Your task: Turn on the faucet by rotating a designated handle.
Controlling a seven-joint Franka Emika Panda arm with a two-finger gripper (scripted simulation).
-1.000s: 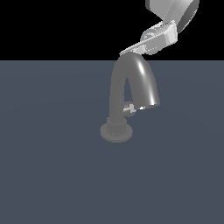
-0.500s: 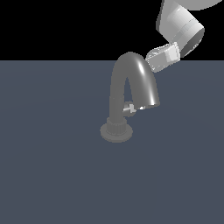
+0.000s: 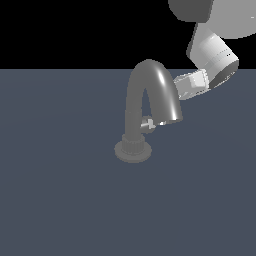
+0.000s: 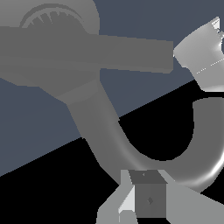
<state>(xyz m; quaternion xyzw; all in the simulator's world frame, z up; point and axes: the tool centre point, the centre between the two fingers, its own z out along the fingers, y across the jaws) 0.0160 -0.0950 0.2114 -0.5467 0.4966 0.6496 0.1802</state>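
The dull grey faucet point(image 3: 150, 90) stands on its round base point(image 3: 132, 151), its arched spout curving toward the exterior view's right. The handle point(image 3: 149, 124), a small light cross knob, sticks out low on the column under the arch. My gripper point(image 3: 179, 90) hangs beside the spout's upper right flank, well above the handle and apart from it. Its tips are partly hidden behind the spout. In the wrist view the fingers point(image 4: 148, 199) sit close together, empty, just off the spout's curve point(image 4: 131, 148). The handle shows there as a long flat grey bar across the upper part.
The faucet stands on a flat blue-grey surface point(image 3: 60, 200). The arm's white links point(image 3: 215, 55) come down from the exterior view's upper right. Nothing else shows.
The hand moved down and to the exterior view's right, from over the spout's top to beside its right flank. The faucet and handle have not moved.
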